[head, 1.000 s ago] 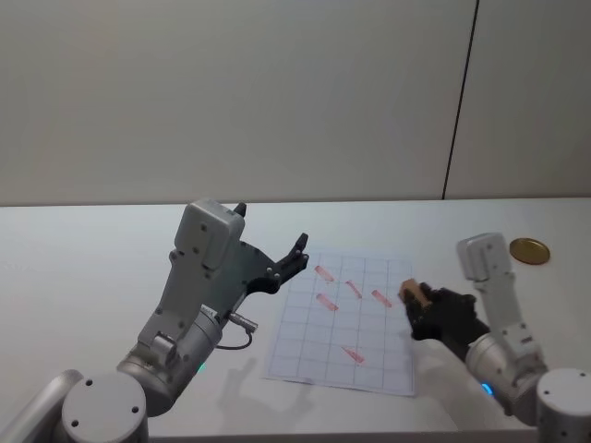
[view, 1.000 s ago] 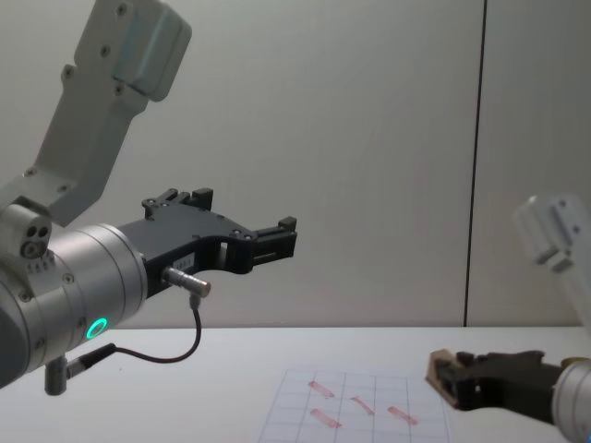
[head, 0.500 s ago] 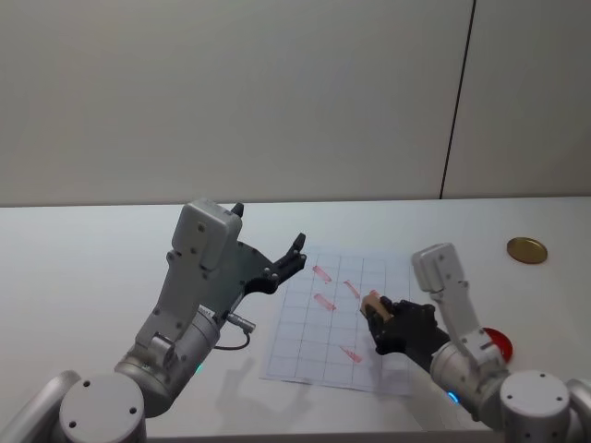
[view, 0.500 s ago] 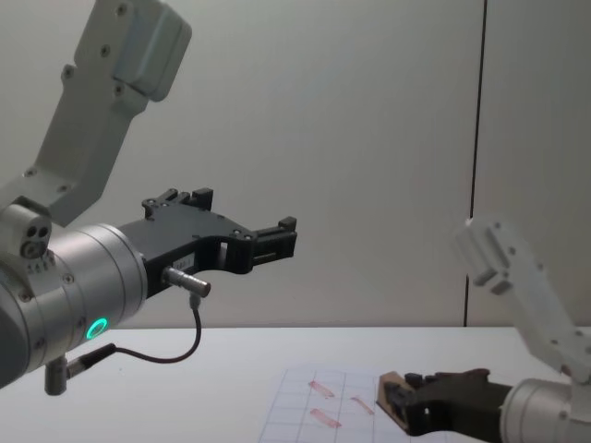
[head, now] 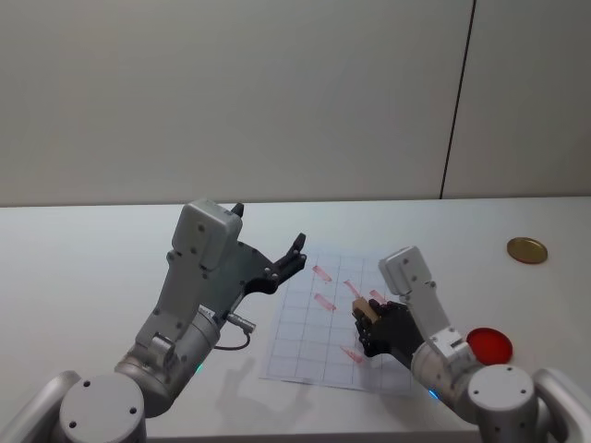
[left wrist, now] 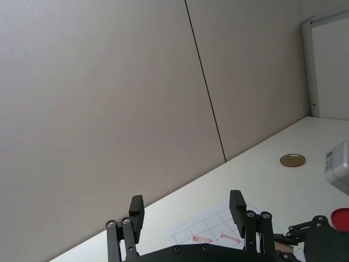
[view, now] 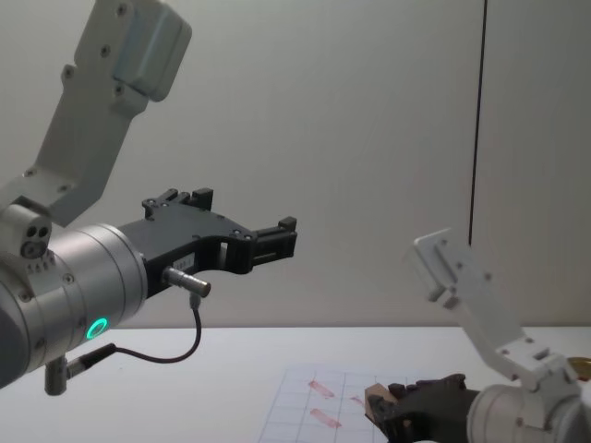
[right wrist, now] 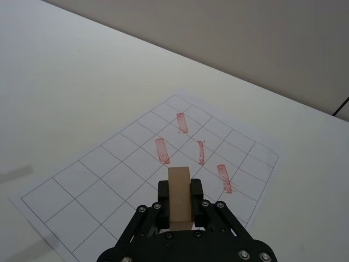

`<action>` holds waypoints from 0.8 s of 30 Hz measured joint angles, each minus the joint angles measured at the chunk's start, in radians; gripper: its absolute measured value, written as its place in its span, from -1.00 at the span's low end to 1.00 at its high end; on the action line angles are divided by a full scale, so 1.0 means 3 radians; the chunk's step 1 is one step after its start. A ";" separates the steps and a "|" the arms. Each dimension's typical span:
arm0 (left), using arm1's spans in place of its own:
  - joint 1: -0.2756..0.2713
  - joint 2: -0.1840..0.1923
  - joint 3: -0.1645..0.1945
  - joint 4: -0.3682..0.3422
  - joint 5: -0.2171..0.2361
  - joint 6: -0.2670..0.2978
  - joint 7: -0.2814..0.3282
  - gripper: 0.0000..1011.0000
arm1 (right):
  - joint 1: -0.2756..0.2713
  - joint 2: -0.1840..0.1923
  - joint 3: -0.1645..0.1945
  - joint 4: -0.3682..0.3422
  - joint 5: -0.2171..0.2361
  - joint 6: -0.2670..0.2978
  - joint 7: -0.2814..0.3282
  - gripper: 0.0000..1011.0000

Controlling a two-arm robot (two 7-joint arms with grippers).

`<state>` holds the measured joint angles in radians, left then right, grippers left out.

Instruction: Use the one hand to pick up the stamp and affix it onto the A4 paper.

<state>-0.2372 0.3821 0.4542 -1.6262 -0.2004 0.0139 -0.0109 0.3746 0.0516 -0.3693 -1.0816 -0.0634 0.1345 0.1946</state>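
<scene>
Head view: right gripper [head: 367, 319] sits over the 3 o'clock side of the A4 paper [head: 309, 343], fingers clamped on the stamp [head: 366, 311]. The tan block's end pokes out past the fingertips, toward 10 o'clock. Can't tell if the stamp touches the sheet. Right wrist view: the stamp [right wrist: 179, 201] is pinched upright between both fingers [right wrist: 163, 189], with the gridded paper [right wrist: 103, 169] below and four red marks [right wrist: 161, 150] just beyond the block. Round red disc [head: 488, 344] lies on the white table [head: 92, 258] at 3 o'clock of the right gripper, off the paper. Golden disc [head: 526, 249] is well apart at 2 o'clock. Left gripper [head: 297, 251] hangs raised at 9 o'clock of the paper, fingers spread wide with nothing between them.
</scene>
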 joint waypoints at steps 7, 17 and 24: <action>0.0000 0.0000 0.0000 0.0000 0.0000 0.0000 0.0000 0.96 | 0.0115 -0.0067 -0.0028 0.0199 -0.0117 -0.0019 -0.0077 -0.57; 0.0000 0.0000 0.0000 0.0000 0.0000 0.0000 0.0000 0.96 | 0.0273 -0.0148 -0.0041 0.0499 -0.0179 -0.0056 -0.0080 -0.57; 0.0000 0.0000 0.0000 0.0000 0.0000 0.0000 0.0000 0.96 | 0.0372 -0.0193 -0.0044 0.0718 -0.0202 -0.0080 -0.0048 -0.57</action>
<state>-0.2372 0.3821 0.4542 -1.6262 -0.2004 0.0138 -0.0109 0.4861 -0.0063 -0.3825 -0.8663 -0.1240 0.1106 0.1802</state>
